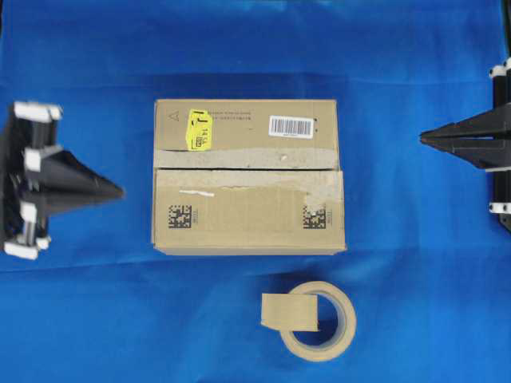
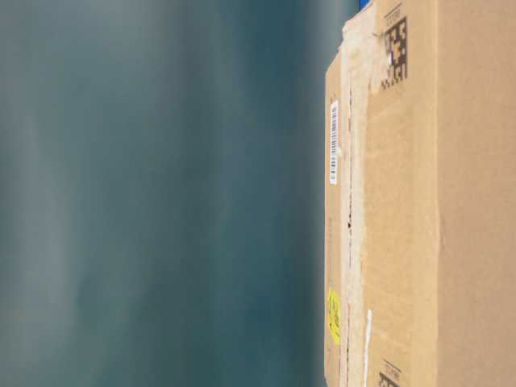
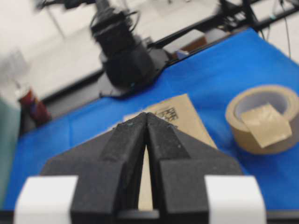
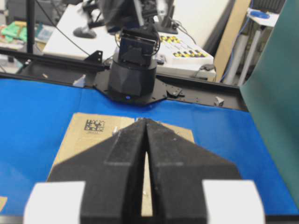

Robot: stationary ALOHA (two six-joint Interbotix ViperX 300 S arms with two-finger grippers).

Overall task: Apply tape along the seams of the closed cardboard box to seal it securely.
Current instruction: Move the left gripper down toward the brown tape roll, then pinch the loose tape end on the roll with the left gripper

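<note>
Left end effector (image 1: 120,191) closed, well apart from tape (image 1: 290,312)

blue table (image 1: 96,319) | cardboard box (image 1: 247,219) | tape roll (image 1: 323,321)

- We see a blue cloth (image 1: 96,319) covering the whole table.
- On the blue cloth, a beige tape roll (image 1: 323,321) sits near its front edge.
</note>
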